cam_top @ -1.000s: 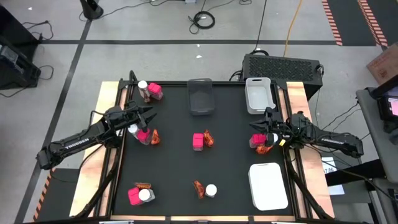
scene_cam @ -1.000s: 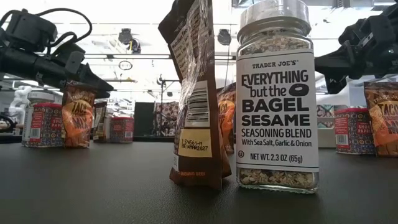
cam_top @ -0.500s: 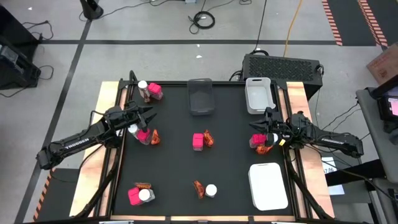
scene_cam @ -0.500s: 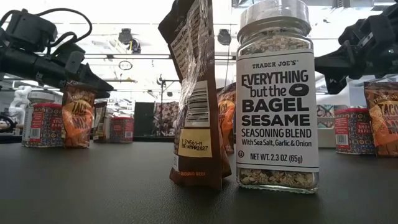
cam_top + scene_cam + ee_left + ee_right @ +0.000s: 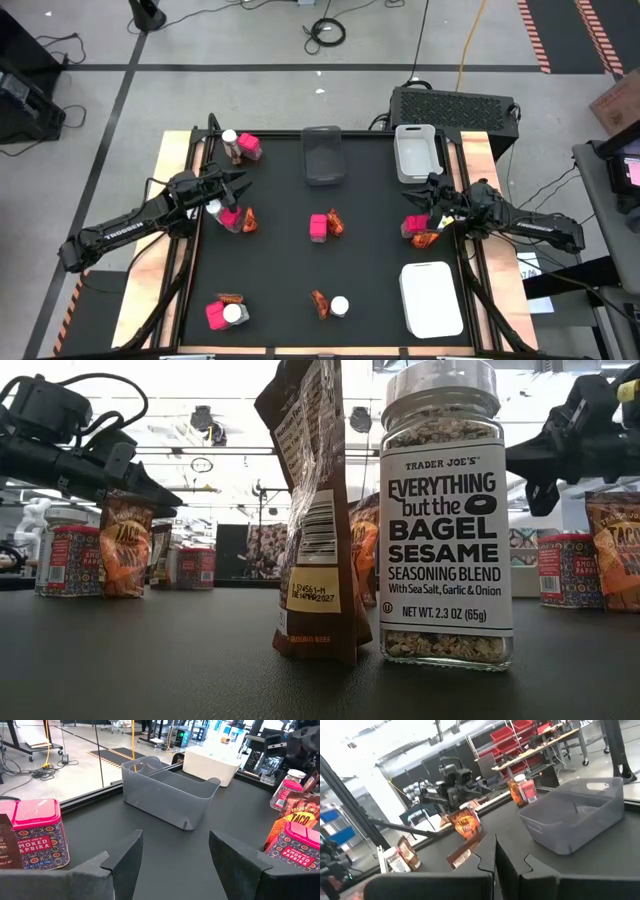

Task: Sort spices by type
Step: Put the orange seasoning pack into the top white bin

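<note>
The spices stand in small groups on the black table: pink packs, white-lidded jars and orange-red sachets at the far left [image 5: 241,146], left [image 5: 231,216], middle [image 5: 326,226], right [image 5: 419,229], near left [image 5: 226,313] and near middle [image 5: 331,305]. The near-middle jar [image 5: 446,510] and sachet [image 5: 318,510] fill the low view. My left gripper [image 5: 238,184] [image 5: 175,855] hangs open over the table's left side, just beyond the left group, with nothing between its fingers. My right gripper [image 5: 427,198] [image 5: 496,860] is shut and empty, hovering just beyond the right group.
A dark grey tray [image 5: 322,155] stands at the far middle, with a white bin [image 5: 417,152] at the far right. Another white bin [image 5: 432,298] sits at the near right. Wooden rails border the table's left and right sides.
My right gripper has rolled at its wrist while staying where it was, still shut. Nothing on the table has moved.
</note>
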Tool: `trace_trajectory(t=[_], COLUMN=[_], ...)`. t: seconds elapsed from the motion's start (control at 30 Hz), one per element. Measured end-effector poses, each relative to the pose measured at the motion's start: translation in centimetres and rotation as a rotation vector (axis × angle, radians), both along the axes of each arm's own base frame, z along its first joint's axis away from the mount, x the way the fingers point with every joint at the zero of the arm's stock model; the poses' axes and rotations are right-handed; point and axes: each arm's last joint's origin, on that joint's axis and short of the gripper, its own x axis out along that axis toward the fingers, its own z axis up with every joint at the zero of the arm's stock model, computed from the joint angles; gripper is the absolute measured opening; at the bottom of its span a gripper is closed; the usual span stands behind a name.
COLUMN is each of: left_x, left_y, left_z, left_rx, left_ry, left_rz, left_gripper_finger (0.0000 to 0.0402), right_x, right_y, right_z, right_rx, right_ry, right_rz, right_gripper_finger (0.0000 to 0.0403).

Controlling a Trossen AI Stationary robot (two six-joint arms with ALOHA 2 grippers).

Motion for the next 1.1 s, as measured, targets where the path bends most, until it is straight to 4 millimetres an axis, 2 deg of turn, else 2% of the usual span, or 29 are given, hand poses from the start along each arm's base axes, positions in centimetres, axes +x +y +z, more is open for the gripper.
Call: trace_trajectory(t=[0.37, 0.5, 0.7, 0.87, 1.0, 1.1], left_x=[0.1, 0.1, 0.2, 0.3, 0.3, 0.1], left_y=[0.0, 0.0, -0.2, -0.3, -0.3, -0.3], left_z=[0.4, 0.5, 0.5, 1.2, 3.9, 6.2], left_rx=[0.016, -0.096, -0.324, -0.344, -0.299, -0.234], left_ry=[-0.034, -0.116, -0.214, -0.268, -0.309, -0.243], left_rz=[0.001, 0.016, -0.039, -0.082, -0.084, -0.070], left_gripper_finger=[0.0231, 0.0231, 0.0231, 0.0231, 0.0231, 0.0231], right_x=[-1.0, -1.3, -0.1, 2.5, 4.8, 6.5], right_y=[0.0, 0.1, -0.1, -0.6, -1.0, -1.4], right_z=[3.7, 5.6, 9.6, 12.8, 15.3, 17.3], right_rx=[0.018, -0.008, -0.106, -0.197, -0.294, -0.376], right_ry=[-0.408, -0.457, -0.336, -0.230, -0.117, -0.012], right_rz=[-0.034, -0.030, -0.057, -0.049, -0.035, -0.033], right_gripper_finger=[0.0004, 0.0004, 0.0004, 0.0004, 0.0004, 0.0004])
